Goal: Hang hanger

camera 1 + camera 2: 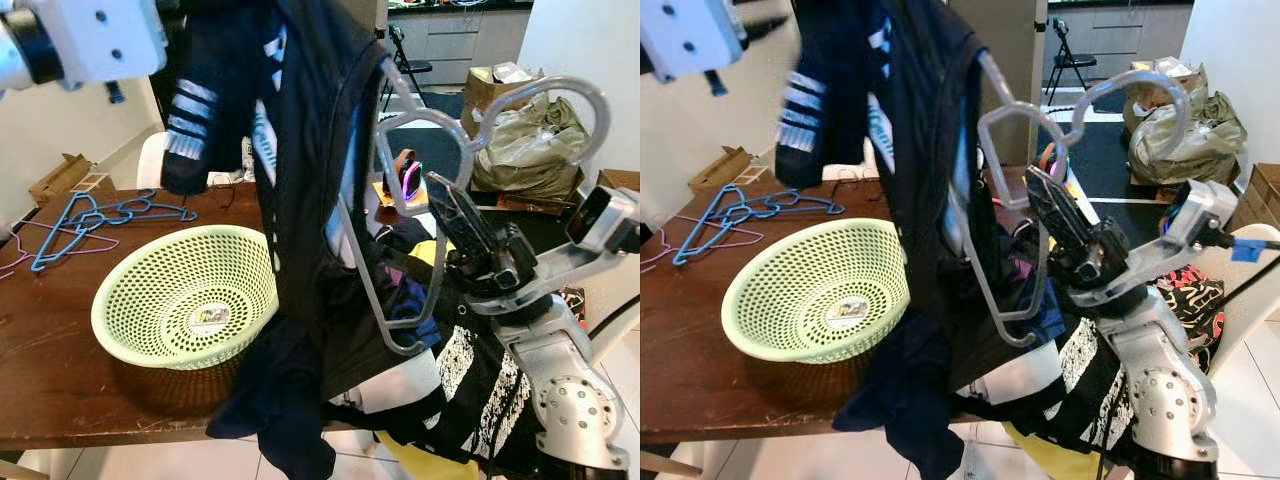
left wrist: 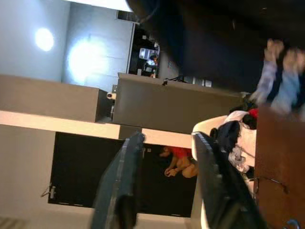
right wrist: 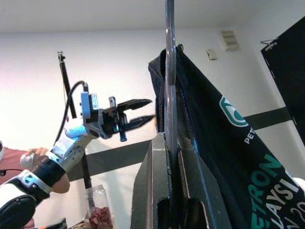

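Observation:
A grey plastic hanger carries a dark T-shirt with white and teal print and is held up over the table's right end. Its big hook points to the right. My right gripper is shut on one of the hanger's thin bars; in the right wrist view the bar runs straight up out of the closed fingers. My left arm is raised at the upper left. Its gripper stands open and holds nothing.
A pale green perforated basket sits on the brown wooden table. Blue hangers and a pink one lie at the back left. More clothes hang off the table's right end. Boxes and a bag stand behind.

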### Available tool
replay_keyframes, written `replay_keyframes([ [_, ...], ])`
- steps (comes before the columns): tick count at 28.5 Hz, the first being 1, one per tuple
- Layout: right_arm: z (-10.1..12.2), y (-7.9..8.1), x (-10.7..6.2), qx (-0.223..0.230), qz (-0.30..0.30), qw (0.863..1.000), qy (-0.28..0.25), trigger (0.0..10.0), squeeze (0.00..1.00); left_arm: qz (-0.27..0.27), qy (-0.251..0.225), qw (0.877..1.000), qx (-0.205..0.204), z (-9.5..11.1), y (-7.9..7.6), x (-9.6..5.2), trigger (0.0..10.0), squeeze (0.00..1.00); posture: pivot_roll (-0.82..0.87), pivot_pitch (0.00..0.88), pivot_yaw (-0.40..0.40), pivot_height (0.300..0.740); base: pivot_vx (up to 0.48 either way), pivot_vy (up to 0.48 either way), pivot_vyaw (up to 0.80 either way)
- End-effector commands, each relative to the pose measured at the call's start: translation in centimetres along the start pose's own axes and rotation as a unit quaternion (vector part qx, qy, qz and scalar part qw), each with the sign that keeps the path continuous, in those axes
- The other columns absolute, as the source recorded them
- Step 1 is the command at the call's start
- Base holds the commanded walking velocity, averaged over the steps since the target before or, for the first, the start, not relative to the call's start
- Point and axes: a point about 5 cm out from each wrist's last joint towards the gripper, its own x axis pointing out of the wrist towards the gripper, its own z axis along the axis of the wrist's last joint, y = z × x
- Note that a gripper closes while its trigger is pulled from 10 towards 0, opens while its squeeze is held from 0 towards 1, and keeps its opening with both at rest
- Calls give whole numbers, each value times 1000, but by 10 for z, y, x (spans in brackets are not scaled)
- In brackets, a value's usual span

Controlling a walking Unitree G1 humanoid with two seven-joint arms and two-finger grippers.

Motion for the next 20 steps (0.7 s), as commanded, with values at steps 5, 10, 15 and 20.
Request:
replay_keyframes([
  [5,6,4,7,-18,11,1000,-5,10000,0,22,35,999,23,-9,7,-8,10000,1000,34,0,49,740,0,0,0],
  [10,-3,-10,16,-78,-48,995,40,10000,0,126,-32,987,-90,8,8,9,10000,1000,35,0,45,740,0,0,0],
  [15,-15,-28,36,-156,-141,977,45,10000,0,191,-95,897,-387,38,-80,54,10000,0,31,0,34,740,0,0,0],
  [20,-18,-28,44,-163,-156,973,38,10000,0,205,-76,862,-458,48,-120,67,10000,0,28,0,34,740,0,0,0],
])
